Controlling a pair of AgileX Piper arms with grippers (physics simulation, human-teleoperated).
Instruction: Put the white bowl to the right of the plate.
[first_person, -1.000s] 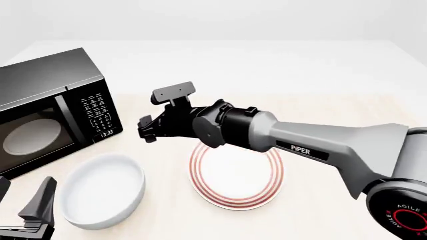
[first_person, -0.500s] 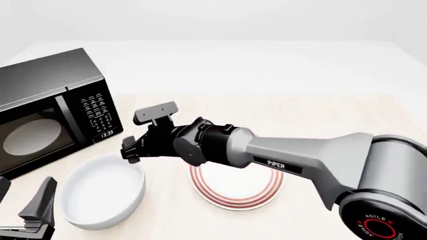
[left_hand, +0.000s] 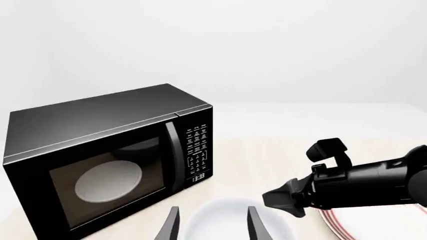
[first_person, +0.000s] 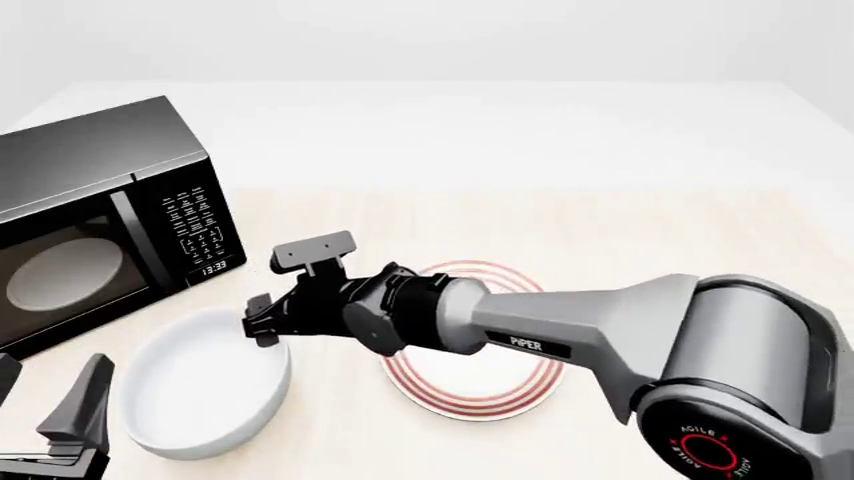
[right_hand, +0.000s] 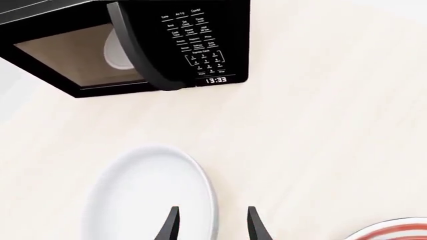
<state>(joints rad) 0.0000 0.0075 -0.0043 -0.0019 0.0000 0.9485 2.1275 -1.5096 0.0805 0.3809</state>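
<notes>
The white bowl (first_person: 200, 390) sits on the table at the front left, in front of the microwave. To its right lies the red-ringed plate (first_person: 467, 385), partly covered by my right arm. My right gripper (first_person: 258, 320) is at the bowl's far right rim. In the right wrist view, my right gripper (right_hand: 212, 225) is open, with the bowl (right_hand: 150, 195) rim lying between its fingers. My left gripper (first_person: 47, 400) rests open at the front left corner, beside the bowl and apart from it. In the left wrist view, my left gripper (left_hand: 212, 227) points at the bowl (left_hand: 230, 212).
A black microwave (first_person: 100, 215) with its door shut stands at the left, just behind the bowl. My right arm (first_person: 574, 330) stretches across the plate from the right. Bare table lies to the right of the plate.
My right gripper has moved left and down, from above the table just behind the bowl to the bowl's right rim. The left arm, bowl and plate have not moved.
</notes>
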